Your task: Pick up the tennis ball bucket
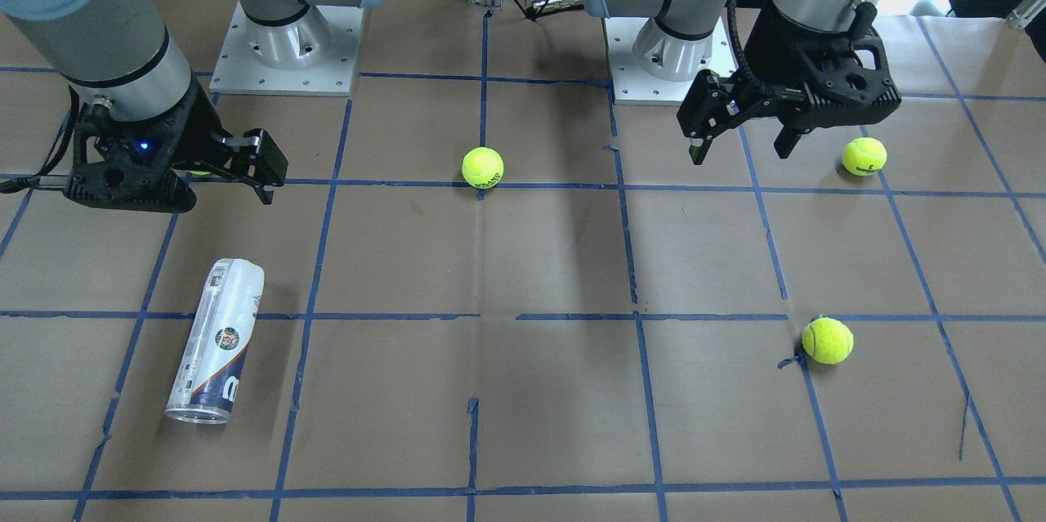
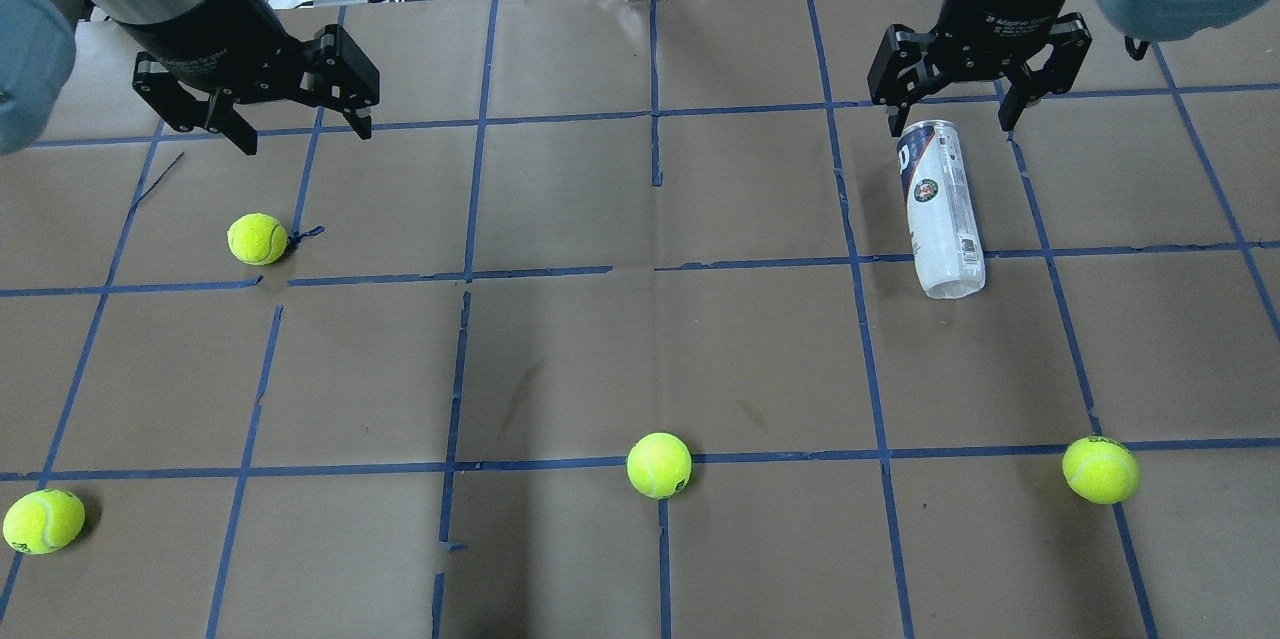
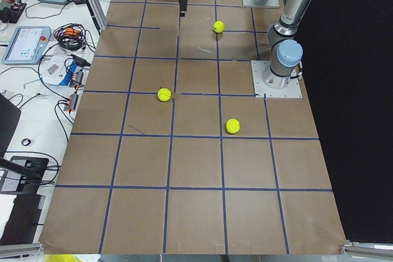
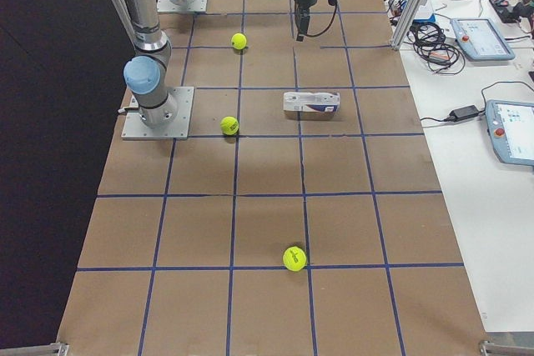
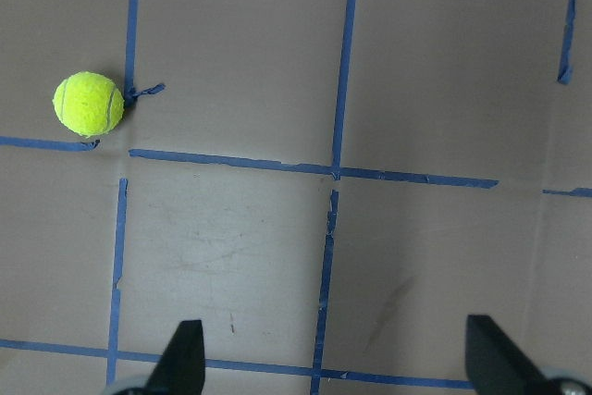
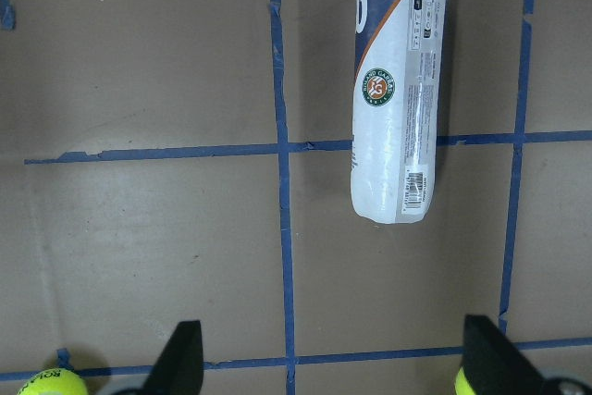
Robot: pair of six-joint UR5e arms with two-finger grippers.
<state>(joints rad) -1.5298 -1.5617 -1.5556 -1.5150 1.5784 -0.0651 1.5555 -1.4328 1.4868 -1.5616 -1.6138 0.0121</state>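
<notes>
Overhead view: the tennis ball bucket (image 2: pixel 941 209) lies on its side in the upper right, across a blue tape line (image 2: pixel 780 264), its silver rim toward the top edge. Its white and navy label shows a barcode and a round emblem reading Roland Garros. The right gripper (image 2: pixel 950 114) shows at the rim end, fingers wide apart and holding nothing. The left gripper (image 2: pixel 305 137), upper left, is also spread, and the nearest tennis ball (image 2: pixel 1100 470) sits well apart on the brown paper table (image 2: pixel 700 359).

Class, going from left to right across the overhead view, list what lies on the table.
Near-corner ball → ball by the loose tape → middle ball → tennis ball can, lying on its side → right-hand ball.
</notes>
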